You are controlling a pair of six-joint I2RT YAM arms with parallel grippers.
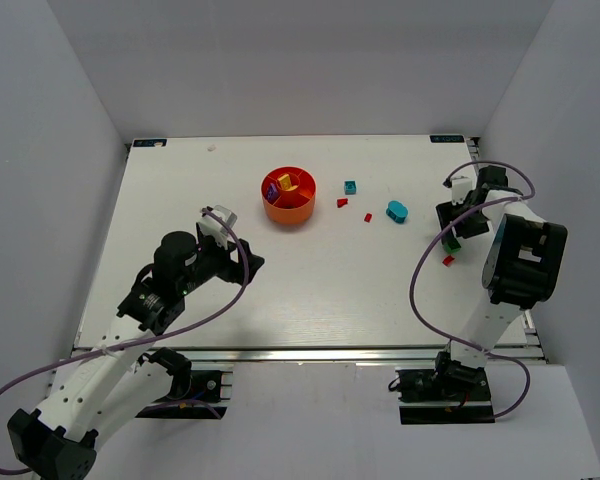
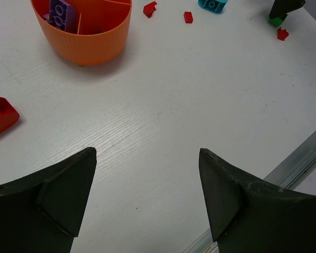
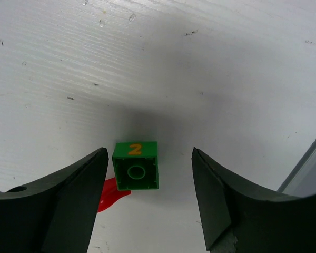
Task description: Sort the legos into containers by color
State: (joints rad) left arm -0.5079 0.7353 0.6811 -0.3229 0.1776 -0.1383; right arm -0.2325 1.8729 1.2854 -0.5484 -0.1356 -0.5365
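White wood-grain table [image 1: 310,290], plain white walls [image 1: 320,60] on three sides, metal rail [image 1: 310,350] along near edge

surface: white wood-grain tabletop [image 1: 310,290] | surround: plain white walls [image 1: 310,60] on three sides | near edge: silver metal rail [image 1: 310,352]

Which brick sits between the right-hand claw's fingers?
The green brick marked 2, lying between the right gripper's open fingers; the red piece beside it lies by one finger.

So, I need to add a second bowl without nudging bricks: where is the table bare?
Bare: the near middle, between the left gripper and right gripper, nearer than the bowl. Crowded: bowl to right gripper, with scattered legos.
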